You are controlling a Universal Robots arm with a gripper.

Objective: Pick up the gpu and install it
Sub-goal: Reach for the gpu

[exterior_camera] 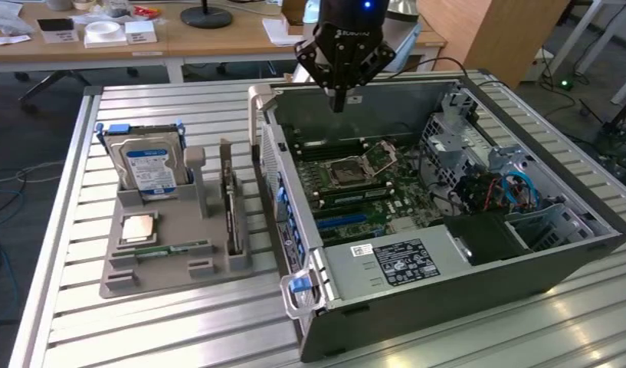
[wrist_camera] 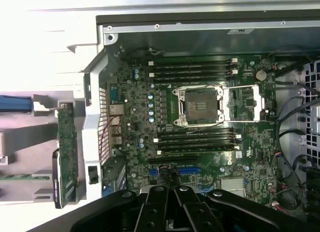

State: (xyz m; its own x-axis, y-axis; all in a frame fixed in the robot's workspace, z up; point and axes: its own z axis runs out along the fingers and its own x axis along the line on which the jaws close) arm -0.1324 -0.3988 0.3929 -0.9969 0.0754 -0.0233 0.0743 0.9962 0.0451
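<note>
Gpu (exterior_camera: 232,218), thin dark card, is standing in grey plastic tray (exterior_camera: 139,277) | black gripper (exterior_camera: 339,100), closed and empty, is hovering over open metal case (exterior_camera: 476,277) at tray's 3 o'clock

Bright, even indoor light; wrist view washed out beyond the computer case (wrist_camera: 200,39).
Exterior view: soft overhead light, shadows faint. Pale glare streaks on the metal table (exterior_camera: 558,322) slats toward the exterior view's right. Inside of the computer case darker than its surroundings. Small blue lamp (exterior_camera: 366,5) glows on the arm. Wrist view: table surface outside the case burnt to white, motherboard (wrist_camera: 200,132) evenly lit, gripper (wrist_camera: 172,192) a dark mass with little detail.
</note>
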